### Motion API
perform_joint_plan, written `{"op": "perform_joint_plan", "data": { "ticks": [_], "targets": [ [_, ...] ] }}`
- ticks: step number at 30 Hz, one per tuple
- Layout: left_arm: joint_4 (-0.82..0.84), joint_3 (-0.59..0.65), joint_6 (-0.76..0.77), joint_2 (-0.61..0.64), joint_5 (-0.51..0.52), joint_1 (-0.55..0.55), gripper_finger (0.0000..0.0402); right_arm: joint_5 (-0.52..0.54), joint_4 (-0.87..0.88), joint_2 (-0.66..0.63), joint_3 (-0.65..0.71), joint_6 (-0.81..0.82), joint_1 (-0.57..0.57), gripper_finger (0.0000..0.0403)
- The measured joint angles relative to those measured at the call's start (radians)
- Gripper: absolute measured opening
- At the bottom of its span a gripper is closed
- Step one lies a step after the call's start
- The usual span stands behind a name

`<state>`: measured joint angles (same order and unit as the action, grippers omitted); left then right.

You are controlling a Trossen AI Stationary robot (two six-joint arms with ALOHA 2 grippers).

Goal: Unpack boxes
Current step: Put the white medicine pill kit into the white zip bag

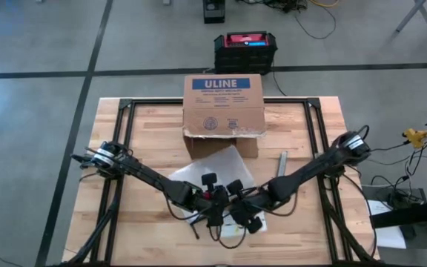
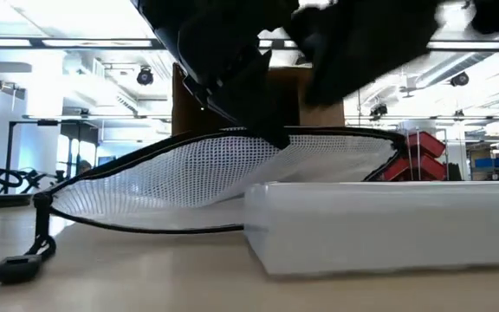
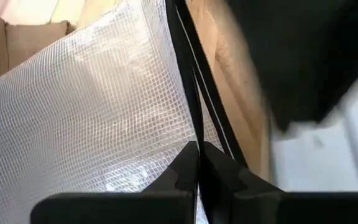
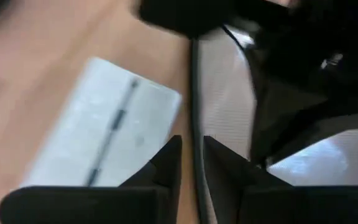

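the left gripper [image 3: 197,163] is clamping the black zipper edge [image 3: 194,93] of a clear mesh-reinforced plastic bag [image 1: 213,172] near the table's front; the right gripper [image 4: 191,158] is straddling that edge beside it, jaws narrowly apart; the brown cardboard box [image 1: 224,104] is standing behind.

A wooden table [image 1: 139,126] carries the cardboard box [image 1: 223,104], a mesh pouch [image 1: 212,172] and a translucent case [image 2: 388,227].

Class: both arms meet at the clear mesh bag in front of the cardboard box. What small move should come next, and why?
Probably the right tool should finish closing on the mesh bag's black edge, which runs between its fingers. The left tool is already shut on that bag, so a second grip would let both arms handle it outside the box.
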<state>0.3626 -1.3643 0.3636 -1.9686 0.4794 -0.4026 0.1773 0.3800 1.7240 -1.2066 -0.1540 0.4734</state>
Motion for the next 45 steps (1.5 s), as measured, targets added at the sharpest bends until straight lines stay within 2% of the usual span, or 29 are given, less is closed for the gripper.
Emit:
{"op": "perform_joint_plan", "data": {
  "ticks": [8, 13, 18, 21, 26, 27, 30, 37, 45],
  "targets": [
    [-0.004, 0.000, 0.046, -0.001, 0.000, 0.000, 0.0000, -0.146, 0.081, -0.003, 0.005, 0.254, 0.134, 0.0002],
    [-0.005, 0.000, 0.065, -0.001, 0.000, 0.000, 0.0000, -0.159, 0.082, 0.051, 0.014, 0.424, 0.216, 0.0001],
    [-0.012, 0.000, 0.077, -0.001, 0.008, 0.001, 0.0000, -0.149, 0.079, 0.146, 0.022, 0.509, 0.223, 0.0000],
    [-0.023, 0.000, 0.126, -0.004, 0.010, 0.008, 0.0000, -0.079, 0.060, 0.196, 0.013, 0.537, 0.216, 0.0000],
    [-0.035, 0.000, 0.152, -0.041, 0.026, 0.008, 0.0000, 0.164, 0.043, 0.251, -0.049, 0.511, 0.178, 0.0000],
    [-0.028, 0.000, 0.156, -0.052, 0.028, 0.008, 0.0000, 0.242, 0.027, 0.257, -0.064, 0.502, 0.168, 0.0000],
    [-0.023, 0.001, 0.177, -0.081, 0.043, 0.014, 0.0000, 0.351, -0.013, 0.257, -0.092, 0.467, 0.129, 0.0000],
    [-0.034, -0.003, 0.201, -0.100, 0.043, 0.021, 0.0000, 0.367, -0.004, 0.250, -0.102, 0.448, 0.106, 0.0000],
    [0.086, -0.026, 0.200, -0.064, 0.028, 0.041, 0.0000, 0.317, 0.043, 0.212, -0.114, 0.500, 0.204, 0.0000]
  ]
}}
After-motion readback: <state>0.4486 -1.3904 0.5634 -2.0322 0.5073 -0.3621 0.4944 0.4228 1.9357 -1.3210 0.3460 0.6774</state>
